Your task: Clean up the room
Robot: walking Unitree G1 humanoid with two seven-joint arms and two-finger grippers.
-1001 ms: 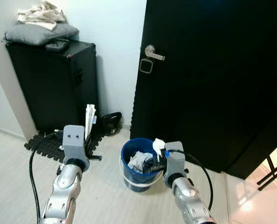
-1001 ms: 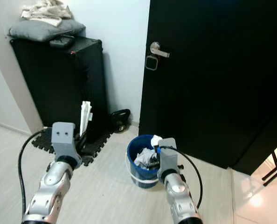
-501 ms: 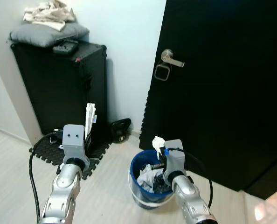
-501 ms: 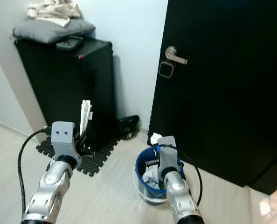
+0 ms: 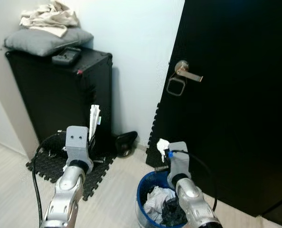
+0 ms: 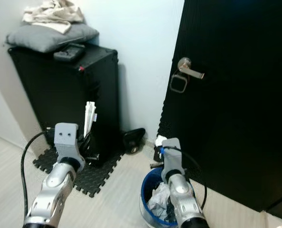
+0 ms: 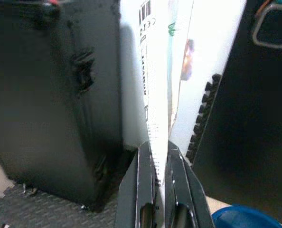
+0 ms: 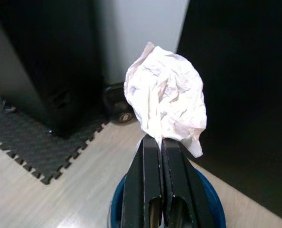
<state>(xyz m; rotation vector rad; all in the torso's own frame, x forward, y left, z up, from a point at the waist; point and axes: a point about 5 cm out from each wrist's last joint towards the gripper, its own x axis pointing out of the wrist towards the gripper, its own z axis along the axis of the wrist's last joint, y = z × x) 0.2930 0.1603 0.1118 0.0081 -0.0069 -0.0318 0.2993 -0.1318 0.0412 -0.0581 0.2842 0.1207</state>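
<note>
Crumpled tissue [image 8: 167, 99] clamped in right gripper [image 8: 161, 145] jaws above blue bucket [image 5: 148, 183], not yet dropped. Left gripper [image 7: 159, 154] jaws grip flat paper packet [image 7: 162, 71]. Bucket already holds trash.

The blue bucket [image 5: 148, 190] is cut off by the picture's lower edge and partly hidden behind the right arm (its base unseen); print on the flat packet [image 7: 156, 95] is too blurred to read.
</note>
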